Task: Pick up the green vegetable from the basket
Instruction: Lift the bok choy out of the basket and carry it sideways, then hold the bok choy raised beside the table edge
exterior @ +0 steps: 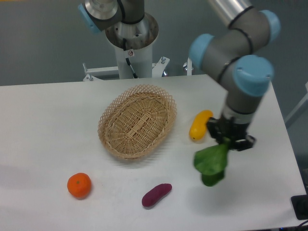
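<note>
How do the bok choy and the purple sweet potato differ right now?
The bok choy is green, leafy and broad; the sweet potato is purple, smooth and slim. The bok choy hangs from the gripper, right of the basket; the sweet potato lies on the table in front of it. Both are outside the basket.

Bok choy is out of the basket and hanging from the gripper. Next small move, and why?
Probably carry it further right, still held, before lowering it. The gripper holds the bok choy by its stem end, leaves dangling right of the yellow squash, well clear of the empty basket, so the pick looks done.
</note>
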`<state>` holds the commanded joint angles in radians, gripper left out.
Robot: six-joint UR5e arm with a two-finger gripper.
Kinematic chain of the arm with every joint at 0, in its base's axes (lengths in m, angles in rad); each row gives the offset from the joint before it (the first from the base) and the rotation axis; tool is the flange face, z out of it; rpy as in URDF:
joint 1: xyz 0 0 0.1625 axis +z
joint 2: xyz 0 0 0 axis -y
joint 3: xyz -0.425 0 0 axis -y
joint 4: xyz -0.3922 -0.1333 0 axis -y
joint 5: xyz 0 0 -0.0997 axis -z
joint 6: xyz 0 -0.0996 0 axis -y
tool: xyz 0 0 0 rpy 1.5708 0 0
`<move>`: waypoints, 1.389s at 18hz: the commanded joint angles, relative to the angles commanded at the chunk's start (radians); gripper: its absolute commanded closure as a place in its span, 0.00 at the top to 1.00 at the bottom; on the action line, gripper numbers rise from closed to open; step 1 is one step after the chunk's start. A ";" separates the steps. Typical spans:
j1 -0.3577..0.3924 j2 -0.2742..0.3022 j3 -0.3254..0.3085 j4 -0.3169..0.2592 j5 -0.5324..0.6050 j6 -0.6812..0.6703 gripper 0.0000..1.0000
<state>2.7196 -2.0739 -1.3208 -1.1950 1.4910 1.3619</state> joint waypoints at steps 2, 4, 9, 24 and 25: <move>0.012 -0.014 0.012 0.000 0.017 0.054 0.31; 0.012 -0.044 0.043 0.000 0.051 0.059 0.30; 0.011 -0.109 0.133 -0.023 0.075 0.059 0.31; 0.011 -0.140 0.173 -0.046 0.107 0.065 0.31; 0.011 -0.140 0.173 -0.046 0.107 0.065 0.31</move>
<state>2.7305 -2.2135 -1.1474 -1.2410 1.5984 1.4266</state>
